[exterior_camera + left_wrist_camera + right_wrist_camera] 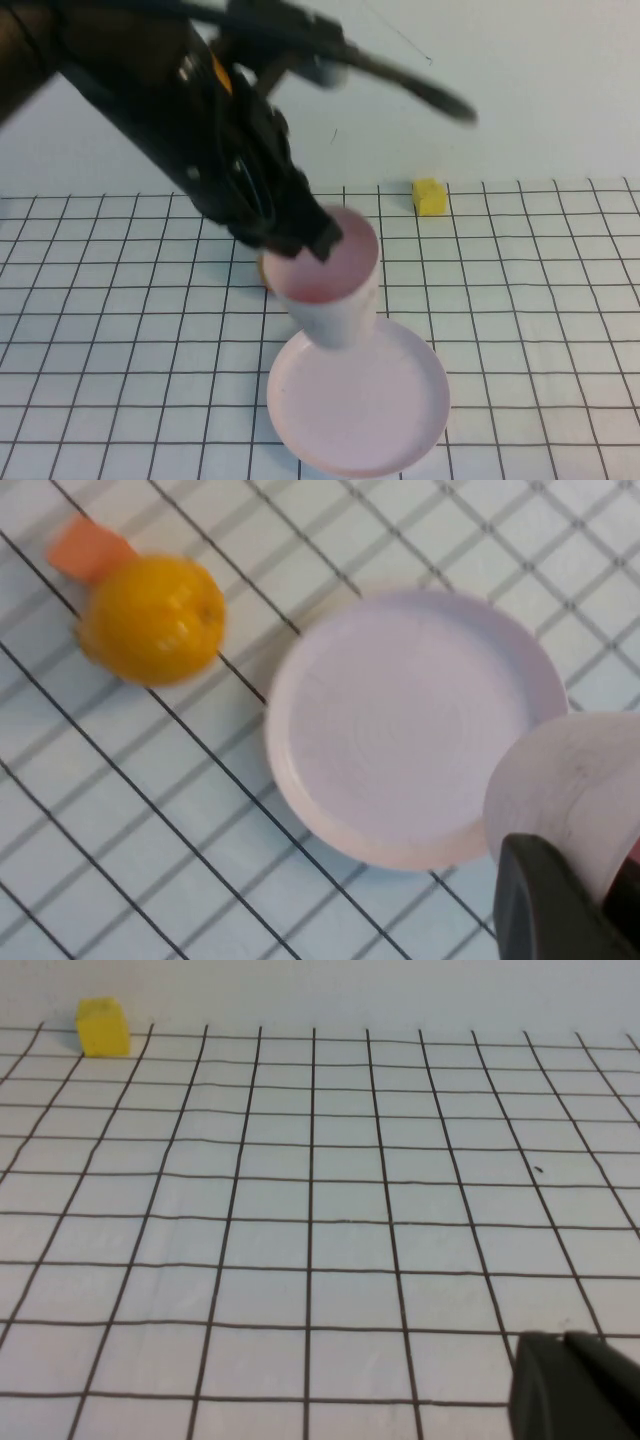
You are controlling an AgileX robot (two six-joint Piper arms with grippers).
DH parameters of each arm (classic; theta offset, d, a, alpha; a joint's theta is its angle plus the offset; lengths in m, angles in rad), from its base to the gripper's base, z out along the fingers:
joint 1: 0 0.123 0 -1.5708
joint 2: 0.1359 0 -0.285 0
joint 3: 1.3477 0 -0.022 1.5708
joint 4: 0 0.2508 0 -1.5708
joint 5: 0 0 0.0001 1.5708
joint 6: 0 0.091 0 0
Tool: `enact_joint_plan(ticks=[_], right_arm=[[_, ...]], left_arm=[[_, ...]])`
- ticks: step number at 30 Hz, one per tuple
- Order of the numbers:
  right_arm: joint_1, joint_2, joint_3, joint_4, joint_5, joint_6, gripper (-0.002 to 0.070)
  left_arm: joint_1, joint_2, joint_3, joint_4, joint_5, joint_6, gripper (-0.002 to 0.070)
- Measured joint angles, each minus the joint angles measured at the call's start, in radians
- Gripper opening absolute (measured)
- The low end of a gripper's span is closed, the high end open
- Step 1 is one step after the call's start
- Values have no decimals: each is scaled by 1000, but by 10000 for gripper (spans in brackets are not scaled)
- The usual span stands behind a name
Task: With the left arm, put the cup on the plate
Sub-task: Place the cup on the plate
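The left pincer [318, 238] covers the far-left part of the cup's [335, 290] rim, and how its fingertips sit on the rim is hidden. Behind the cup, only a sliver of the orange fruit [264, 272] shows. The cup hides the plate's [360, 400] far edge. Of the right pincer [575, 1385], just a dark corner shows, cut off by the frame.

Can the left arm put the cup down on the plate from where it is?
Probably yes. The left gripper is shut on the cup, held right over the plate, whose surface is bare. The right gripper stays far off.
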Motion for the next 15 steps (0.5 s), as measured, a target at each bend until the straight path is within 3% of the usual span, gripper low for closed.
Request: enact_joint_plan(ticks=[7,15], right_arm=[[0,0,0,0,0,0,-2],[0,0,0,0,0,0,-2]], left_arm=[[-73,20,278,19,-189,-58,9],[-74,154,320,-12,-286,-99,9]])
